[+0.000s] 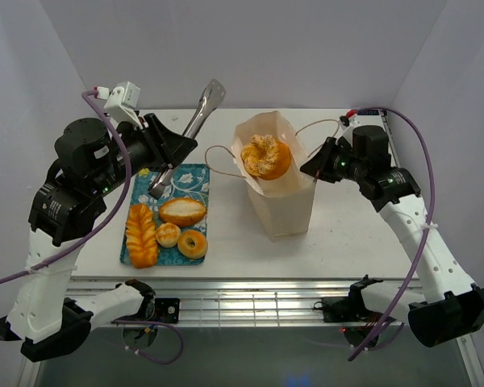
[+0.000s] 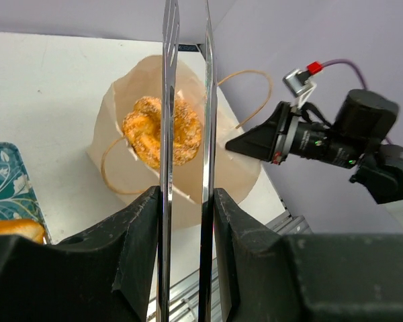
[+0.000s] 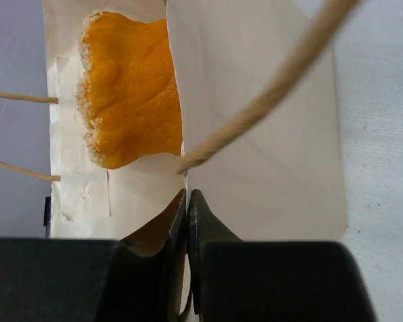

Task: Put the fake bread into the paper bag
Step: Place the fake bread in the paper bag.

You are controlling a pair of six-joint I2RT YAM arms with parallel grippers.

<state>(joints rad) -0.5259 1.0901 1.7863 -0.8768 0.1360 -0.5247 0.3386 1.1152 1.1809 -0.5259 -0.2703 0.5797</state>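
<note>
The paper bag (image 1: 284,201) stands at mid-table with a seeded round pastry (image 1: 265,157) lying in its open mouth. My right gripper (image 1: 310,169) is shut on the bag's right rim; in the right wrist view its jaws (image 3: 188,196) pinch the paper wall (image 3: 262,168) beside the pastry (image 3: 131,94). My left gripper (image 1: 180,147) holds metal tongs (image 1: 195,121), whose bare tips point up and away to the left of the bag. In the left wrist view the two tong arms (image 2: 168,134) run between my fingers (image 2: 141,221), above the bag (image 2: 221,174) and pastry (image 2: 148,131).
A teal floral tray (image 1: 195,181) lies left of the bag with a braided loaf (image 1: 141,234), oval roll (image 1: 182,211), small bun (image 1: 168,235) and ring bagel (image 1: 193,243). The bag's cord handles (image 1: 218,161) loop out sideways. Grey walls close the sides and back.
</note>
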